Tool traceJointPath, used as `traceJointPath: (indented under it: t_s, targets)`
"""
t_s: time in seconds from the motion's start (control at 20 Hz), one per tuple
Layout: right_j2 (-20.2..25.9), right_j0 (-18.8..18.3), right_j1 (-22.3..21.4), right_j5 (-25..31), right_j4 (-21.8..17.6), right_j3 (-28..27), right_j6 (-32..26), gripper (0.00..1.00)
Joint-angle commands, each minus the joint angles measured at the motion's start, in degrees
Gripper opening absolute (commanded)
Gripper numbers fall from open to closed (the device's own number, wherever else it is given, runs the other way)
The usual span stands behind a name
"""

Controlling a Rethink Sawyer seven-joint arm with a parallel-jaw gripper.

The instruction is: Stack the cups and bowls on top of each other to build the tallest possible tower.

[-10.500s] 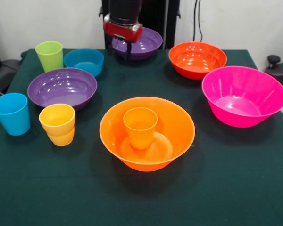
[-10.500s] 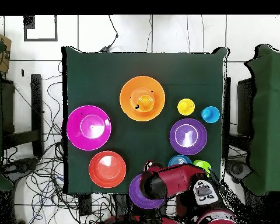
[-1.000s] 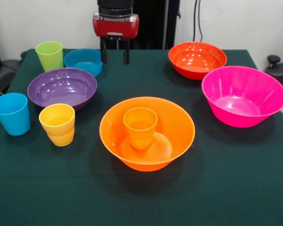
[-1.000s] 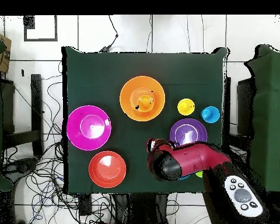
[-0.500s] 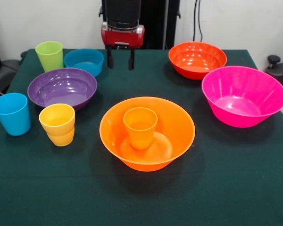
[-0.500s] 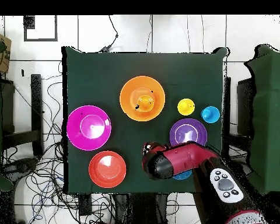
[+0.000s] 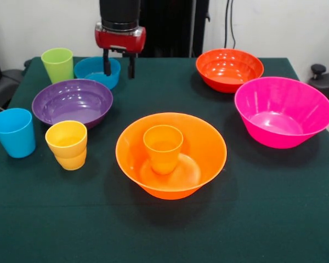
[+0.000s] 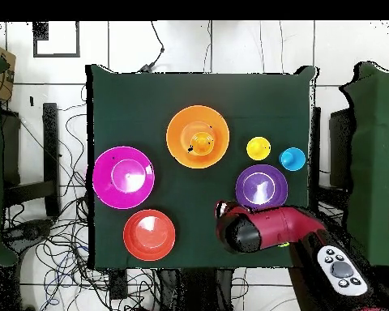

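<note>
The wide orange bowl sits mid-table with the small orange cup upright inside it; both show in the overhead view, bowl and cup. One purple bowl stands apart on the cloth, also seen from overhead. My gripper hangs open and empty at the far side, just beside the small blue bowl. The lime green cup, blue cup and yellow cup stand on the left.
The red-orange bowl and wide pink bowl sit on the right. From overhead my arm covers the small blue bowl and green cup. The green table cloth ends at the near edge.
</note>
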Motion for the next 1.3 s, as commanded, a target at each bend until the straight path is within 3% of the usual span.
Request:
traceJointPath:
  t_s: [0.05, 0.2, 0.4, 0.5, 0.7, 0.8, 0.85, 1.3]
  targets:
    - [3.65, -1.47, 2.88, 1.65, -1.62, -2.79, -5.54, 1.0]
    - [4.18, -1.35, 3.35, 2.67, -1.66, -4.22, -6.16, 1.0]
    - [1.52, 3.25, 6.86, -1.18, -2.85, -5.81, -0.43, 1.0]
    - [1.33, 3.76, 8.24, -1.21, -2.58, -6.39, -0.07, 1.0]
    - [6.17, 0.71, 8.53, 3.44, -3.11, -7.89, -9.48, 1.0]
    - [11.03, -1.13, 7.71, 5.82, -5.59, -6.74, -19.06, 1.0]
    - [14.32, -2.12, 6.67, 4.18, -8.44, -4.86, -23.73, 1.0]
    - [22.05, -6.75, 6.06, 7.68, -11.98, -2.85, -34.5, 1.0]
